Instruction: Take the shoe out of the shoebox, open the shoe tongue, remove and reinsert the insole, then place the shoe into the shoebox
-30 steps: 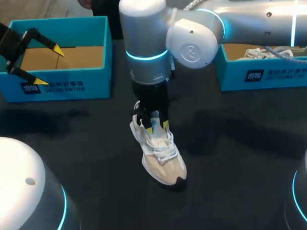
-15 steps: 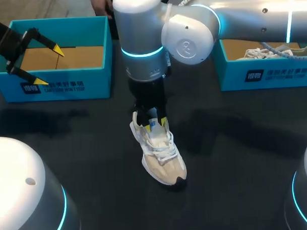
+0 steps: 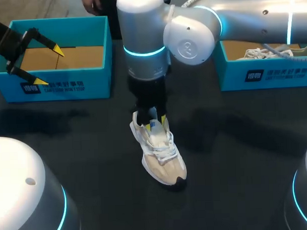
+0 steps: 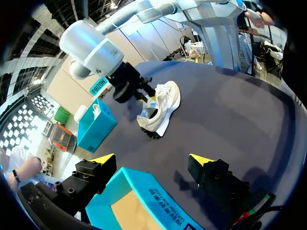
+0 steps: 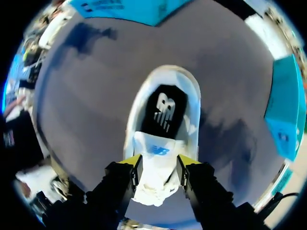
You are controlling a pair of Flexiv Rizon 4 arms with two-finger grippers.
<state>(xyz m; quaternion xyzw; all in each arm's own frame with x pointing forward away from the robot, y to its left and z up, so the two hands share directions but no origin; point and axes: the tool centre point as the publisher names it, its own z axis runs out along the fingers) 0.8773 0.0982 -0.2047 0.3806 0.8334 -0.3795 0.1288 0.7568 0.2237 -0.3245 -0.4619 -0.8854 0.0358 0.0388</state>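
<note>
Shoe: a cream and white sneaker stands on its sole on the dark surface, outside both boxes and in front of the gap between them.
Right tool: the right tool reaches down onto the shoe's mouth, part open around the tongue, with a yellow tip on each side.
Insole: the black insole lies flat inside the shoe, ahead of the tool.
Left tool: the left tool hangs spread wide and holds nothing, over the left shoebox.
Right shoebox: the right shoebox holds a second shoe.
Handling: likely light, with a soft upper that gives under pressure and a stiffer sole. The tongue is floppy and the insole should bend easily.
Where to hold: probably the tongue's top edge to open it, the insole's heel end to lift it, and the heel collar to carry the shoe.
</note>
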